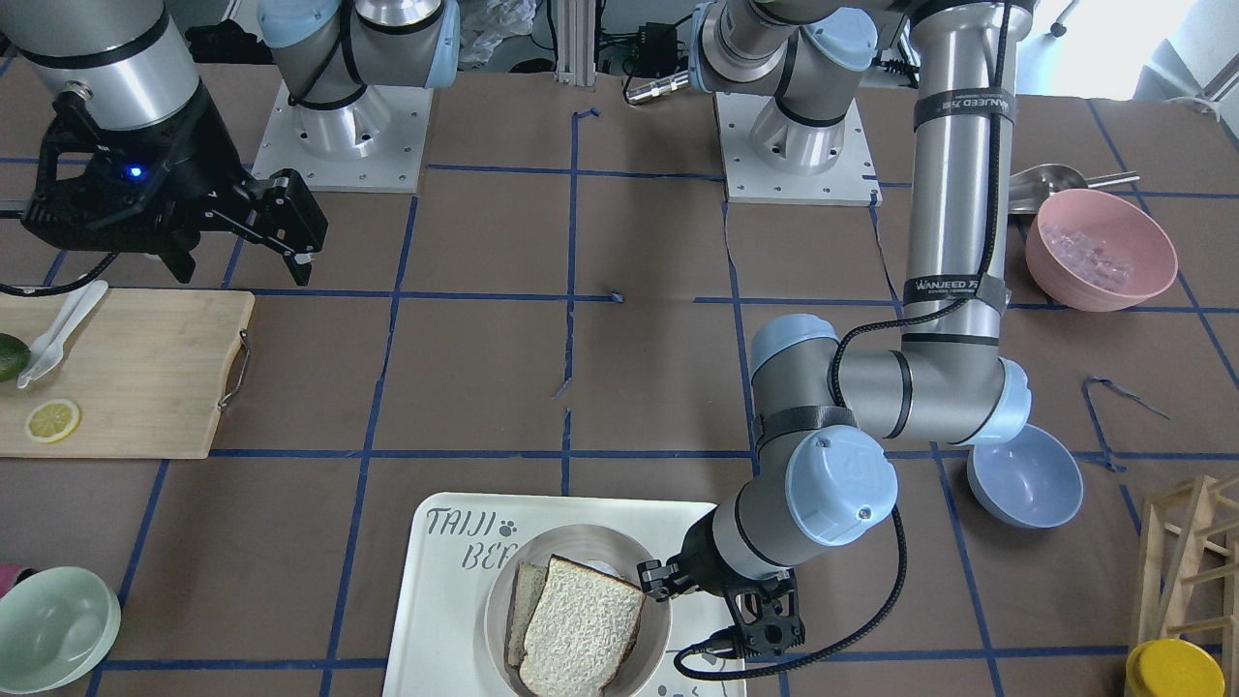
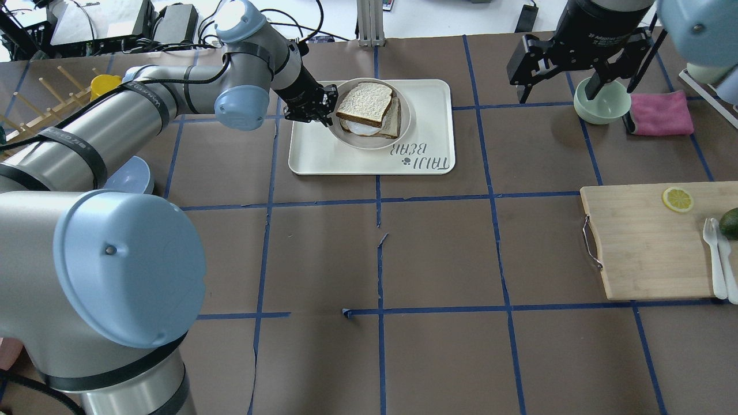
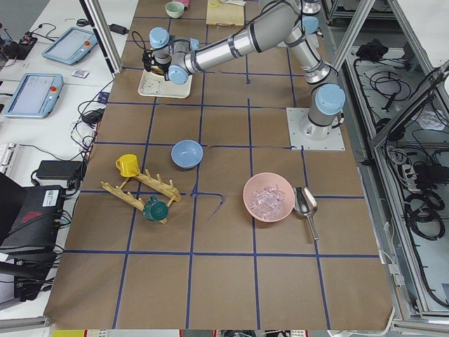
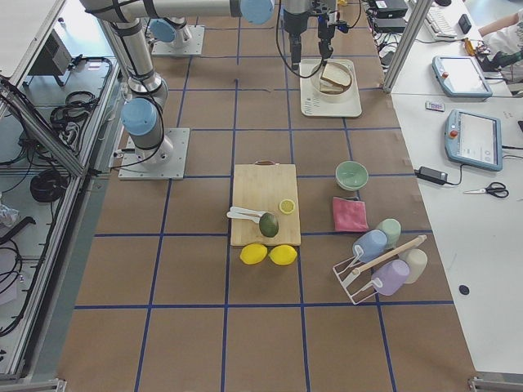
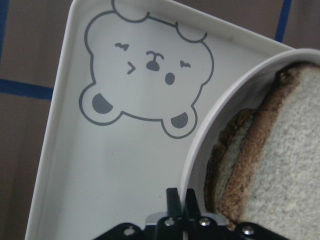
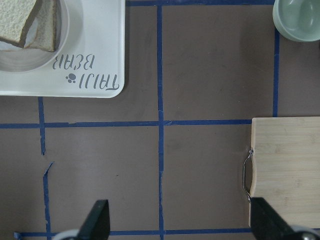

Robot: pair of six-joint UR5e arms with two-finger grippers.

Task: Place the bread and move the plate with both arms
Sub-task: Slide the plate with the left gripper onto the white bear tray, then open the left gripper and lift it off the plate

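The plain bread [image 2: 364, 102] lies on top of another slice in the round off-white plate [image 2: 369, 146], which stands on the white bear-print tray [image 2: 323, 157]. The bread [image 1: 581, 629] and the plate [image 1: 571, 532] also show in the front view. My left gripper [image 2: 330, 106] is at the plate's rim on the robot's left side. In the left wrist view my left gripper [image 5: 181, 197] is shut, pinching that rim [image 5: 225, 100]. My right gripper [image 2: 576, 86] is open and empty, high above the table's far right. In the right wrist view my right gripper [image 6: 180, 225] is wide apart.
A pale green bowl [image 2: 602, 101] and a pink cloth [image 2: 660, 113] lie to the right of the right gripper. A wooden cutting board [image 2: 646, 242] holds a lemon slice, an avocado and white cutlery. A blue bowl [image 1: 1026, 476], a pink bowl [image 1: 1102, 250] and a wooden rack [image 1: 1195, 561] stand on the robot's left.
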